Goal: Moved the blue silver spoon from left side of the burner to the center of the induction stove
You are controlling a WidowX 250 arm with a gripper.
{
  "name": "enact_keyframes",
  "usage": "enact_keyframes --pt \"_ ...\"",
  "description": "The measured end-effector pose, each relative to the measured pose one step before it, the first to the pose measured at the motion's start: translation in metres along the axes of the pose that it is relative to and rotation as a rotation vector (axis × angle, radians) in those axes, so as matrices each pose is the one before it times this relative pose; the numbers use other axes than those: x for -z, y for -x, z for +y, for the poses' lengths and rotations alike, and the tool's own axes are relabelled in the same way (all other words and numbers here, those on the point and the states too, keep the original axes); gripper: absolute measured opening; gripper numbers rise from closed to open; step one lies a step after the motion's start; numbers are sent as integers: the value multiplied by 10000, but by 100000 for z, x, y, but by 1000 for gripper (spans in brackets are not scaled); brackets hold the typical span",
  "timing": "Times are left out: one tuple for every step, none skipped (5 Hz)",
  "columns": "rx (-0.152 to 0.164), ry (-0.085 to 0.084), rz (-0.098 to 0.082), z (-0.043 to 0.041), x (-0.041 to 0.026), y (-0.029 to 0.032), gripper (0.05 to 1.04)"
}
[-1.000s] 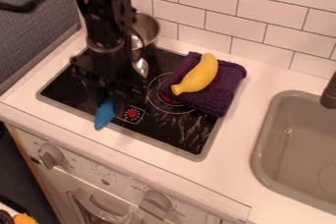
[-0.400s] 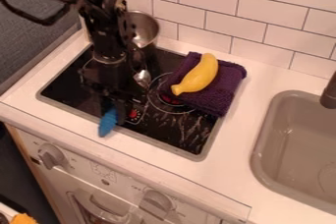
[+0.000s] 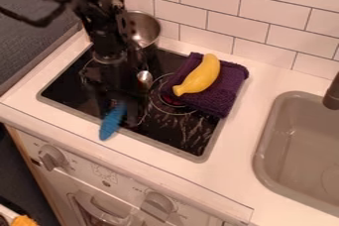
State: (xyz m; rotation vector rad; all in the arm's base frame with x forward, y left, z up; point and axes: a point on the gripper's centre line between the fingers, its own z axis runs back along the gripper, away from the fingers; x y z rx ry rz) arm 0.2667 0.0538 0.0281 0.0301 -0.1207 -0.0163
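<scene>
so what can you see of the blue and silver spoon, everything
The spoon has a ridged-looking blue handle and a shiny, metallic silver bowl. It runs slantwise, handle end toward the front, crossing the stove's front rim in view, bowl toward the back, left of the purple cloth. The black gripper hides its middle, so I can't tell how it is held or whether it touches the stove.

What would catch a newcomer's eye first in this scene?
Probably the bright yellow curved banana, lying on a folded dark purple cloth at the black stovetop's right side. Next, the black jointed robot arm coming in from the upper left, with a blue spoon handle jutting out below it over the stovetop's front edge.
</scene>
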Motion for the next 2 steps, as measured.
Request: enact_keyframes --pt "-249 189 -899 -37 -2422 60 1005" --pt "-94 -51 -194 103 -1078 -79 1000"
